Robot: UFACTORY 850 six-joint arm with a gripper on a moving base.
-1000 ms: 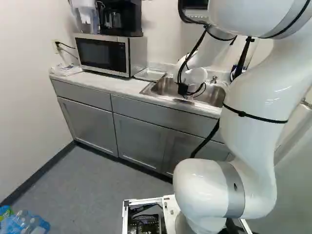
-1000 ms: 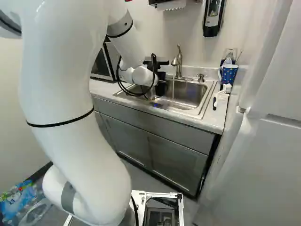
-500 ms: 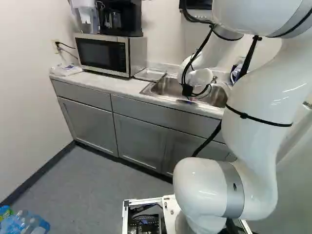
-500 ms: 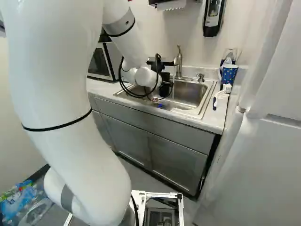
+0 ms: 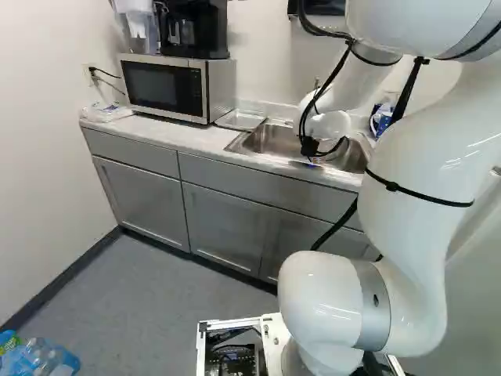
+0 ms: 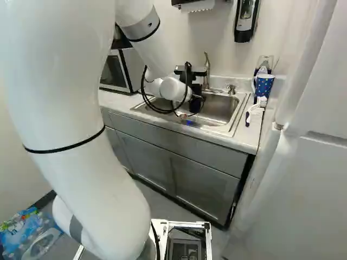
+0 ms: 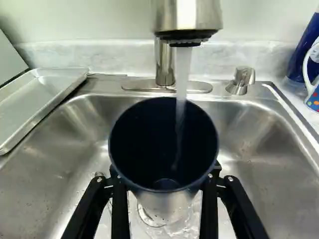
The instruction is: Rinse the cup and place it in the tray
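Left base view: the white jointed arm [image 5: 329, 124] has moved rightward, away from the silver rectangular metal tray [image 5: 241, 120].

Right base view: same shift; rinsing seems to come first.

Wrist view: jaws of the black gripper [image 7: 165, 172] hold the dark-blue round cup [image 7: 163, 144] between them, under running water [image 7: 183, 74].

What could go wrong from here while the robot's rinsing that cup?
Water from the faucet runs into the cup, which could fill and overflow. The cup may get slippery and drop from the gripper into the sink. If it's carried to the tray unemptied, water might spill onto the counter by the microwave.
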